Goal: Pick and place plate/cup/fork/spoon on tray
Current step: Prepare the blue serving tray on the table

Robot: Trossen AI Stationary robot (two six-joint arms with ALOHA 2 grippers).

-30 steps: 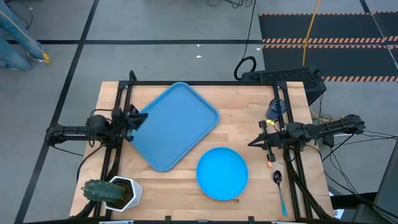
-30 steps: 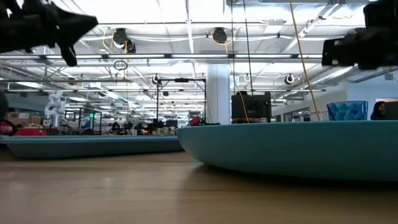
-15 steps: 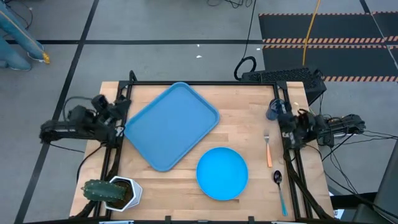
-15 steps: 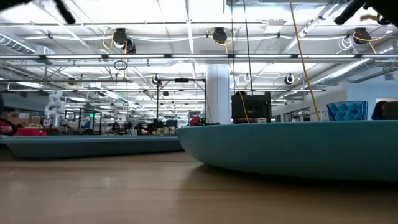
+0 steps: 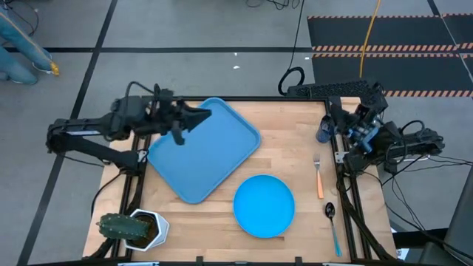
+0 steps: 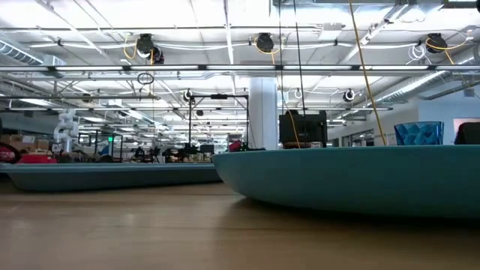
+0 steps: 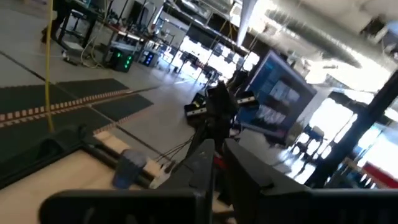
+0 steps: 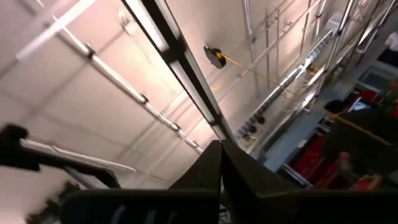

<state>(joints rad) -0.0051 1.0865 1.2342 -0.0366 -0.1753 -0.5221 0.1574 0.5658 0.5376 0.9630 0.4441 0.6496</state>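
Both pincers look closed: left gripper [image 5: 198, 117] above the empty tray [image 5: 222, 159], right gripper [image 5: 334, 112] probably over the cup [image 5: 325, 131]. I see plate [image 5: 264, 205], fork [image 5: 318, 177], spoon [image 5: 332, 222] on the table [image 5: 295, 159].

grey floor [image 5: 185, 29] with black tape lines, bright ceiling lights [image 6: 225, 15].

High view: straight down over the whole wooden bench [image 5: 288, 159], both arms inside. Low view: level at bench-top height, very near the round bright-blue plastic plate [image 6: 352, 180], the large rectangular blue plastic tray [image 6: 105, 176] farther off, both also in the high view. Left wrist view: across the bench past dark fingers [image 7: 205, 168]. Right wrist view: tilted up at the ceiling.
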